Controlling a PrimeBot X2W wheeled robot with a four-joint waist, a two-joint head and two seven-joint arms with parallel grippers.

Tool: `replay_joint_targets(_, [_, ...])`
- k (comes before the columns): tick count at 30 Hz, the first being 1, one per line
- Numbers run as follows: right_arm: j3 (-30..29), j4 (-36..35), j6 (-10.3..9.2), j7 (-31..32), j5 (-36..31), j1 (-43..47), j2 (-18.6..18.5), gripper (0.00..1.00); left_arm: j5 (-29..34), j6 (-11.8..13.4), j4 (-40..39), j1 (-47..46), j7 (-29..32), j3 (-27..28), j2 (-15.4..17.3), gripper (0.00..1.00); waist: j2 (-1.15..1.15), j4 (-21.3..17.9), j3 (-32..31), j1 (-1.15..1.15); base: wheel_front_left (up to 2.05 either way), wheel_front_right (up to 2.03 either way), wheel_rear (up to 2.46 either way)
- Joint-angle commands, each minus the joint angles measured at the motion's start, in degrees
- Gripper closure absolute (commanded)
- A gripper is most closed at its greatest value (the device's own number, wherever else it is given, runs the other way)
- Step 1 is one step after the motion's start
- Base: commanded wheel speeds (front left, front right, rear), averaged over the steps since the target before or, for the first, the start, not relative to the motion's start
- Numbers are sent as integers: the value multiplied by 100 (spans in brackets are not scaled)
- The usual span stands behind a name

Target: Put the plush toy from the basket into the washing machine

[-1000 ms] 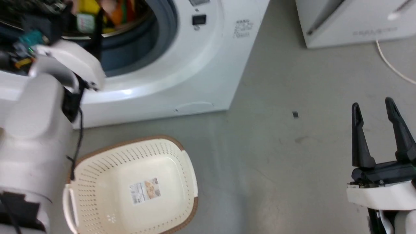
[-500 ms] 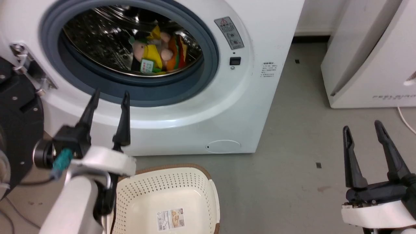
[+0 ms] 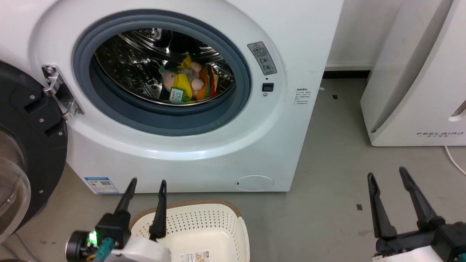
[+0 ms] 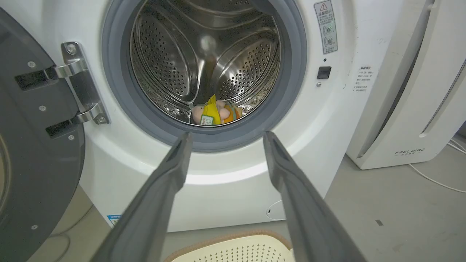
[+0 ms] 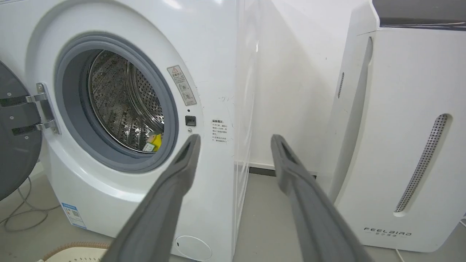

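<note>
The plush toy (image 3: 185,85) lies low in the steel drum of the washing machine (image 3: 204,160), whose door (image 3: 25,120) hangs open at the left. The basket (image 3: 204,218) sits on the floor just in front. The left end effector (image 3: 149,181) and the right end effector (image 3: 386,173) are released, fingers spread.

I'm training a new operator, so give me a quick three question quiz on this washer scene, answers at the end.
1. True or false: the plush toy lies inside the washing machine.
2. The left gripper and right gripper are both: A open, B shut.
3. Fill in: the washer's door is ____.
Key: 1 true; 2 A; 3 open.
</note>
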Motion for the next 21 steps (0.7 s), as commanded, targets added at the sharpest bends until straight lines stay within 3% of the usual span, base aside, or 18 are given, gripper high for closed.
replay_joint_targets(1, [15, 26, -5, -26, 71, 85, 3, 0, 44, 30, 19, 111, -30, 8, -30, 0, 0, 3, -40, 1, 0, 0, 0])
replay_joint_targets(17, [145, 311, -5, -26, 151, 356, 3, 0, 372, -55, 258, 586, -30, 315, -465, 0, 0, 55, -223, 1, 0, 0, 0])
replay_joint_targets(18, [142, 297, 0, 1, 142, 279, 0, 100, 350, -45, 248, 541, 1, 315, -470, 100, 0, 54, -223, 1, 0, 0, 0])
replay_joint_targets(21, [143, 298, 0, 6, 140, 273, 0, 100, 354, -45, 246, 540, 7, 319, -475, 100, 0, 54, -224, 1, 0, 0, 0])
